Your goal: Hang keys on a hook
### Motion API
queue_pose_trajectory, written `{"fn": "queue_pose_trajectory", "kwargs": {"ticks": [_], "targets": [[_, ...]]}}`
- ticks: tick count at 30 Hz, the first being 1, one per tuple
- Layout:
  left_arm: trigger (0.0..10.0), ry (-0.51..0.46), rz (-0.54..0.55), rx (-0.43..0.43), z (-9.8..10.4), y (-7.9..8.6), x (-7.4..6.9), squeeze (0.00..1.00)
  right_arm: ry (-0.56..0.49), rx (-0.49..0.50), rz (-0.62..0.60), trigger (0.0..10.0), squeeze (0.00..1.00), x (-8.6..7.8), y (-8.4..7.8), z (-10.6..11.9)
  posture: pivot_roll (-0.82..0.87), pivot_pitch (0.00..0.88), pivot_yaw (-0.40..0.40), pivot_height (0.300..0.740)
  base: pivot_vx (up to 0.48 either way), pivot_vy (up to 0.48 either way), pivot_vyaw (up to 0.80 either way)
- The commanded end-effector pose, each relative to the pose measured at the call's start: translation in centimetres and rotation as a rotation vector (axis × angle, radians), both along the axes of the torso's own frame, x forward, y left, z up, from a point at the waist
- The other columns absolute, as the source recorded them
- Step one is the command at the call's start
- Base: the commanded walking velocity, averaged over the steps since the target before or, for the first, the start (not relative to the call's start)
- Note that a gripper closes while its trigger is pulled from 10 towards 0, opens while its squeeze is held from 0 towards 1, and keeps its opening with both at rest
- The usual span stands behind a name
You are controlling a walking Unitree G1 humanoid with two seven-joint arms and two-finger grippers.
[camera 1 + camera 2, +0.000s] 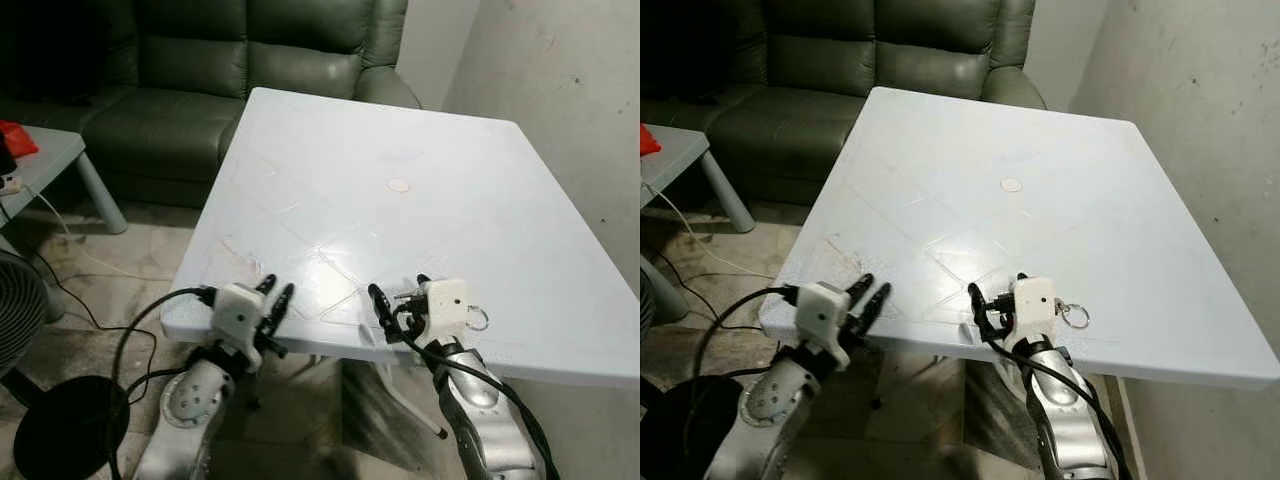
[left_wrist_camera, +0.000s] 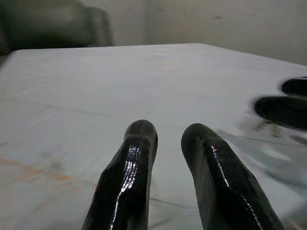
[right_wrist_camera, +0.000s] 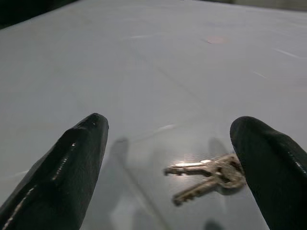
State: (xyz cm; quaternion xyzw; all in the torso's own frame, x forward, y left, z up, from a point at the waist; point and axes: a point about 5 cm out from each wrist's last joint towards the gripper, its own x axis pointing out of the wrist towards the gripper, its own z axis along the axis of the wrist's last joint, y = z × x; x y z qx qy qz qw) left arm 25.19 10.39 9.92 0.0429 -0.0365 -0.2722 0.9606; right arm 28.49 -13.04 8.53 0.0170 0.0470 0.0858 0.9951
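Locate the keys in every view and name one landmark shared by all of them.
Left eye: key ring, likely theirs, beside the right wrist at the table's near edge.
Right eye: same ring.
Left wrist: keys, blurred, beneath the right gripper.
Right wrist: keys between its open fingers.
Landmark: round pale spot.
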Motion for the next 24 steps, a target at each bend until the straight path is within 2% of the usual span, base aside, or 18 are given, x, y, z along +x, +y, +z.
{"fn": "queue_pose_trajectory", "kwargs": {"ticks": [1, 7, 15, 18, 24], "targets": [[10.0, -0.021, -0.045, 0.010, 0.4, -0.7, -0.4, 0.00, -0.001, -0.016, -0.044, 10.0, 0.00, 0.4, -0.5, 0.5, -0.02, 0.043, -0.084, 0.740, 0.000, 0.000, 0.00], [10.0, -0.020, -0.101, 0.020, 0.5, -1.5, -0.8, 0.00, 0.031, -0.056, -0.146, 10.0, 0.00, 1.2, -0.3, 0.7, -0.02, 0.056, -0.074, 0.740, 0.000, 0.000, 0.00], [10.0, -0.021, -0.096, 0.017, 0.7, -1.4, -0.6, 0.00, 0.054, -0.067, -0.229, 10.0, 0.00, 1.8, -0.3, 0.8, -0.02, 0.060, -0.072, 0.740, 0.000, 0.000, 0.00], [10.0, -0.023, -0.099, 0.016, 0.8, -1.5, -0.6, 0.00, 0.073, -0.119, -0.257, 10.0, 0.00, 2.2, -0.3, 0.7, -0.02, 0.062, -0.073, 0.740, 0.000, 0.000, 0.00], [10.0, -0.023, -0.097, 0.012, 0.9, -1.6, -0.6, 0.00, 0.094, -0.118, -0.297, 10.0, 0.00, 3.3, -0.3, 0.7, -0.01, 0.062, -0.074, 0.740, 0.000, 0.000, 0.00]]}}
